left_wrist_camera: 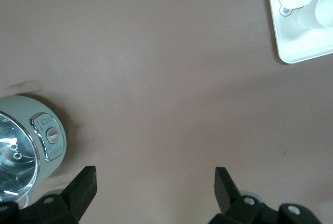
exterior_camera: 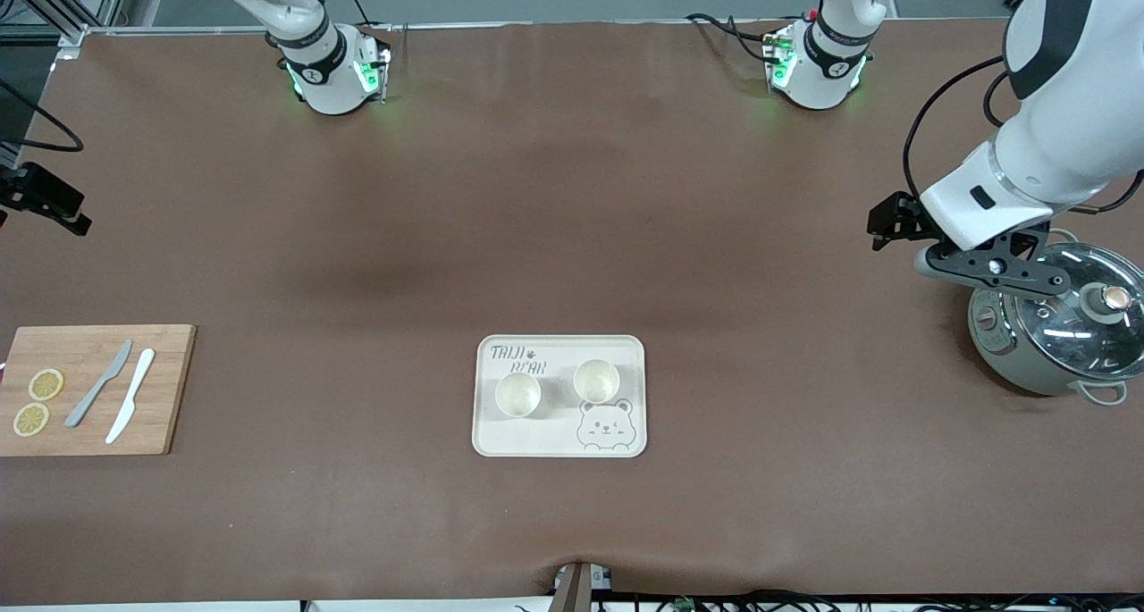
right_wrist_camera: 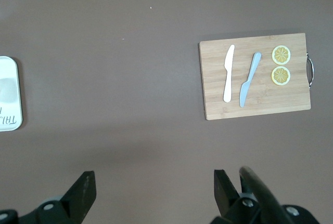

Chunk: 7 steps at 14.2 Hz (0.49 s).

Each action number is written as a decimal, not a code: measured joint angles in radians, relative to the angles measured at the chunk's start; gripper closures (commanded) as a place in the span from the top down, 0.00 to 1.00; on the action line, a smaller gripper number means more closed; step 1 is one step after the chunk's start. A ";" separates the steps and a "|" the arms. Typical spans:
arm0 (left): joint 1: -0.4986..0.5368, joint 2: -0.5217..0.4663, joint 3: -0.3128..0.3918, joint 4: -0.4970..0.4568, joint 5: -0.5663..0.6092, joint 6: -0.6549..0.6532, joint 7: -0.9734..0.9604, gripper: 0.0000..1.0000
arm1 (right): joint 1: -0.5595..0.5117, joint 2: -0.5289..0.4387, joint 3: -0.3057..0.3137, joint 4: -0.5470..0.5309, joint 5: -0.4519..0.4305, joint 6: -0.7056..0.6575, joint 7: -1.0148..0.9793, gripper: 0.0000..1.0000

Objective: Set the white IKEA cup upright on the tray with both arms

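Note:
The cream tray (exterior_camera: 559, 442) with the bear drawing lies on the brown table, nearer to the front camera than the middle. Two white cups (exterior_camera: 517, 394) (exterior_camera: 596, 381) stand upright on it, side by side. My left gripper (exterior_camera: 988, 268) hangs open and empty over the table at the left arm's end, beside a pot; in the left wrist view (left_wrist_camera: 155, 174) its jaws stand wide apart, and the tray (left_wrist_camera: 296, 47) with one cup (left_wrist_camera: 317, 13) shows in a corner. My right gripper (right_wrist_camera: 154, 178) is open and empty high above the table, partly in the front view at its left edge; the tray's edge (right_wrist_camera: 8, 94) shows in the right wrist view.
A grey-green electric pot with a glass lid (exterior_camera: 1059, 326) stands under the left arm's hand; it also shows in the left wrist view (left_wrist_camera: 26, 146). A wooden cutting board (exterior_camera: 94, 389) with two knives and two lemon slices lies at the right arm's end (right_wrist_camera: 255, 76).

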 measured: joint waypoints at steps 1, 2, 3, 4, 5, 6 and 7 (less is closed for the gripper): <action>0.000 0.000 0.000 0.000 0.000 0.000 0.000 1.00 | -0.001 0.004 -0.001 0.000 0.000 -0.001 0.000 1.00; 0.000 0.000 0.000 0.000 0.000 0.000 0.000 1.00 | -0.002 0.008 -0.002 0.000 0.000 -0.002 0.000 1.00; 0.000 0.000 0.000 0.000 0.000 0.000 0.000 1.00 | -0.001 0.010 -0.002 0.000 0.000 -0.002 0.000 1.00; 0.000 0.001 0.000 0.000 0.000 0.000 0.000 1.00 | -0.001 0.011 -0.002 0.000 0.000 -0.002 0.000 1.00; 0.000 0.001 0.000 0.000 0.000 0.000 0.000 1.00 | -0.001 0.011 -0.002 0.000 0.000 -0.001 0.000 1.00; 0.001 0.001 0.000 0.000 0.000 0.000 0.000 1.00 | -0.001 0.011 -0.002 0.001 0.000 -0.001 0.000 1.00; 0.001 0.001 0.000 0.000 0.000 0.000 0.000 1.00 | -0.002 0.011 -0.002 0.001 0.000 -0.001 0.000 1.00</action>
